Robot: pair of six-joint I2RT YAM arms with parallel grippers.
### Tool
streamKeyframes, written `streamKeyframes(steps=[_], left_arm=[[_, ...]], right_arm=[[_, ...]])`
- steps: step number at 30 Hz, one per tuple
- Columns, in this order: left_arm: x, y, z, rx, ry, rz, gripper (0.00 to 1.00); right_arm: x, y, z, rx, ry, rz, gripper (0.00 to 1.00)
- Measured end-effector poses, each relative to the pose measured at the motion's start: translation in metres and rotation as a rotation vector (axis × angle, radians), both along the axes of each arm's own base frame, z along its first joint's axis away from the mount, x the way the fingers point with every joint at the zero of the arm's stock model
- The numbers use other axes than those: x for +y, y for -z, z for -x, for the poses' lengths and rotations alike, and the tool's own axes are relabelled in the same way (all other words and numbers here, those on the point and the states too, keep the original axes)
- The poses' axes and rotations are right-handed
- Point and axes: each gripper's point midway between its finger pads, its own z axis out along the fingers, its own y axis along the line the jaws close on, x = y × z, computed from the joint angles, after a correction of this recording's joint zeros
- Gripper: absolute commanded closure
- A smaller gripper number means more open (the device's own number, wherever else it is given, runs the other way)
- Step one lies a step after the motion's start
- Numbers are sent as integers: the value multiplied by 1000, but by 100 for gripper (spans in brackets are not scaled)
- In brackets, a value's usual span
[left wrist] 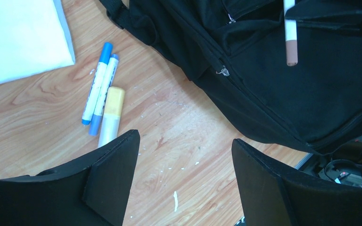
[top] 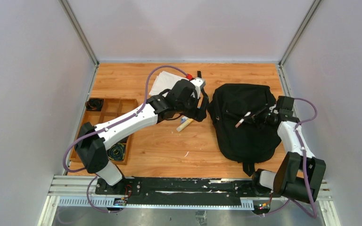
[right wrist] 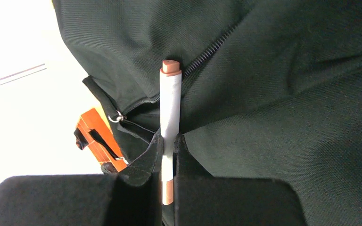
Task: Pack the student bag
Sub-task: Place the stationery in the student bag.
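Bearing the student bag, a scuffed wooden table meets pale walls.

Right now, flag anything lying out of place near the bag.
Two blue markers and a yellow marker lie loose on the table beside the student bag, unpacked. White flecks dot the wood nearby.
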Motion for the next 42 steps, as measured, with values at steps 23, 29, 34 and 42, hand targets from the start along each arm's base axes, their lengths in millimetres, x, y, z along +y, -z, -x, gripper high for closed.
streamKeyframes(steps=[23, 29, 34, 42], left_arm=[[6, 4, 0, -1, -17, -20, 20], [12, 0, 2, -11, -27, -20, 20], [14, -4, 2, -21, -34, -16, 20], [16, -4, 4, -20, -31, -13, 20]], right_arm=[[-7, 21, -8, 64, 13, -48, 100], [-29, 11, -50, 40, 49, 6, 100], [-35, 20, -54, 67, 66, 26, 100], [-37, 32, -41, 66, 111, 54, 98]])
